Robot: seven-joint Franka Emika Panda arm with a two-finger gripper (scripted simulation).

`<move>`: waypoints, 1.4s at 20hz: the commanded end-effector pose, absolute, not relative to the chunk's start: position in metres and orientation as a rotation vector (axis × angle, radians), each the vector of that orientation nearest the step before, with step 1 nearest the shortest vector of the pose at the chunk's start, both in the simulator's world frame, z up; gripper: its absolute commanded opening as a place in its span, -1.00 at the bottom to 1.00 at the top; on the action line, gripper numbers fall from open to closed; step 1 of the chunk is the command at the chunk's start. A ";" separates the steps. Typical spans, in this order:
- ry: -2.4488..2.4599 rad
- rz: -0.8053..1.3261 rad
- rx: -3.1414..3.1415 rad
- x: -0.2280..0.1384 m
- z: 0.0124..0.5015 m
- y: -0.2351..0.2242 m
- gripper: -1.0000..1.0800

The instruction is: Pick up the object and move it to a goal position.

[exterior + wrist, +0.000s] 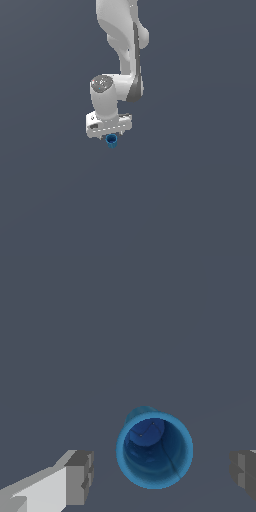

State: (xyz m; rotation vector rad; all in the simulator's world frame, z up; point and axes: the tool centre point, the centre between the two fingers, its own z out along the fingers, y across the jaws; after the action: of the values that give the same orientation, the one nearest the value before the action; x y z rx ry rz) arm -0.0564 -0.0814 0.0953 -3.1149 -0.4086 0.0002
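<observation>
The object (111, 140) is a tiny bright-blue short cylinder with a darker hollow top. In the exterior view it sits just under the white gripper (111, 136), whose fingers are mostly hidden behind the hand. In the wrist view the object (154, 450) shows as an open blue cup seen from above, standing between the two grey fingertips (80, 477). The gripper (162, 473) is open, with a clear gap on each side of the cup, and neither pad touches it.
The white arm (122, 45) reaches down from the top of the exterior view. Plain dark grey ground (200, 200) lies all around. No other objects or goal marker show.
</observation>
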 end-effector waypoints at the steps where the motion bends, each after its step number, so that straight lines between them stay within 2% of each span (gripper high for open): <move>1: -0.432 0.000 -3.112 -0.060 0.092 -0.083 0.92; 8: -0.433 0.001 -3.111 -0.060 0.088 -0.083 0.92; 23: -0.439 0.000 -3.111 -0.061 0.040 -0.083 0.92; 24: -0.439 0.000 -3.111 -0.061 0.040 -0.083 -1.00; 28: -0.439 0.000 -3.111 -0.061 0.040 -0.083 -1.00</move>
State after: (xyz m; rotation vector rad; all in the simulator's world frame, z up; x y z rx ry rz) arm -0.0613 -0.0838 0.0411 -3.1113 -0.4380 -0.0005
